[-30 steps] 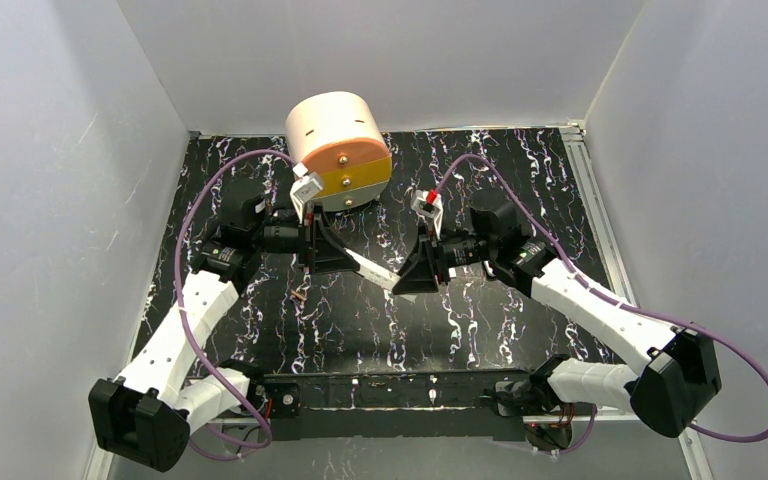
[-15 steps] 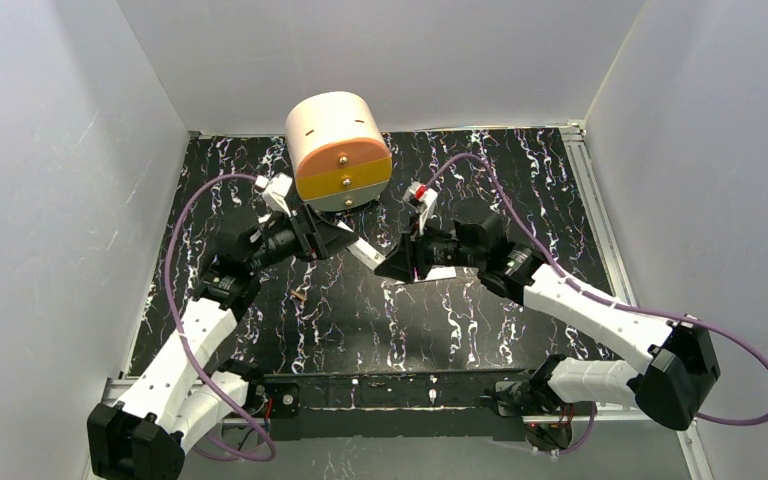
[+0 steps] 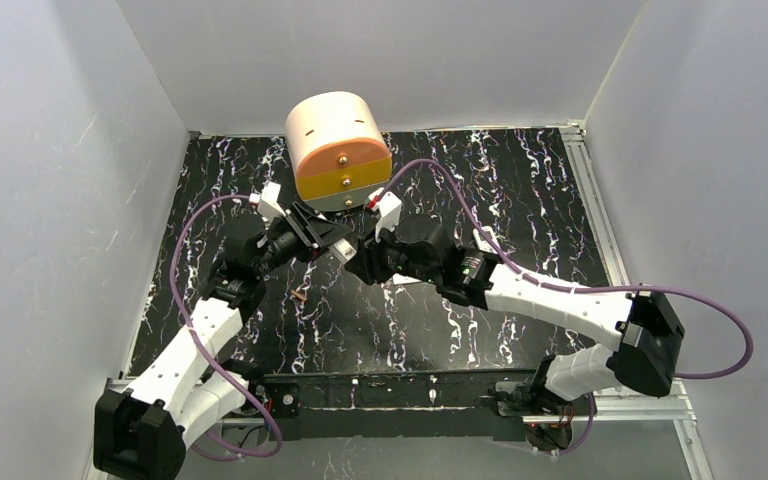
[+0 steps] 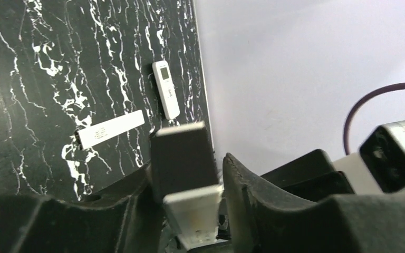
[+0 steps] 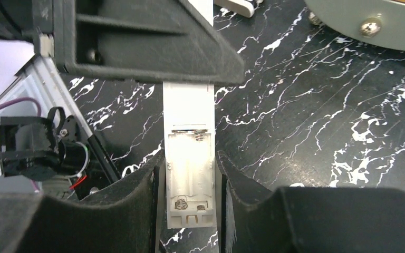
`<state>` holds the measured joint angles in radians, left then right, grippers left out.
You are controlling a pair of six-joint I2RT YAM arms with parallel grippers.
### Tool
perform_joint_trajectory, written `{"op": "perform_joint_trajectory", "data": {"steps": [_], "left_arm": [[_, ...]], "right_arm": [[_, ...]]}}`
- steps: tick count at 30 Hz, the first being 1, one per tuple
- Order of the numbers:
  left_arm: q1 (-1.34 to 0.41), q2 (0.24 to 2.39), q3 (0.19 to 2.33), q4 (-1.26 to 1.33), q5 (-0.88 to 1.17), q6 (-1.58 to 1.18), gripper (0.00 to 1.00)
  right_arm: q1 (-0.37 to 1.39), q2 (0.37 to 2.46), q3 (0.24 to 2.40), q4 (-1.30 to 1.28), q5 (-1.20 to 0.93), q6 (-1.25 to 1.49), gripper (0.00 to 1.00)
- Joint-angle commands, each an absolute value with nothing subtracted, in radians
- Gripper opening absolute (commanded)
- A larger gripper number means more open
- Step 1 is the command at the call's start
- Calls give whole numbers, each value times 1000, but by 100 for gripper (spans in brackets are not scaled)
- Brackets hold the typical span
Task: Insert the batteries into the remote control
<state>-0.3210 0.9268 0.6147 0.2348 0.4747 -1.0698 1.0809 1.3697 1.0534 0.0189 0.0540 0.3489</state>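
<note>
remote control (image 5: pixel 189 174) tight between right fingers (image 5: pixel 132 205), far end between left fingers (image 4: pixel 258 195), grip unclear

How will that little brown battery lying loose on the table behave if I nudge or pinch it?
The battery looks like a slim cylinder lying flat on the smooth-looking table, so a nudge will probably roll it. It looks tiny in the top view, so a pinch may slip off.
</note>
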Motion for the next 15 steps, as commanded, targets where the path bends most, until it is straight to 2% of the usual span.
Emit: {"op": "perform_joint_trajectory", "data": {"steps": [1,3,6,8,10,15], "left_arm": [[-323,916,579,253,429,-1114,37],[-323,910,574,253,419,-1112,37],[-324,900,575,253,413,-1092,45],[-323,892,575,253,402,-1075,45],[-324,889,576,253,396,-1061,38],[-323,905,587,253,398,-1026,7]], "right_arm": [[1116,1381,1119,8,208,366,15],[1124,1394,1124,2,247,384,15],[1126,1405,1123,2,248,395,15],[1127,1408,1124,2,244,399,15],[1127,1410,1126,2,232,400,15],[1127,1408,1129,4,166,409,18]]}}
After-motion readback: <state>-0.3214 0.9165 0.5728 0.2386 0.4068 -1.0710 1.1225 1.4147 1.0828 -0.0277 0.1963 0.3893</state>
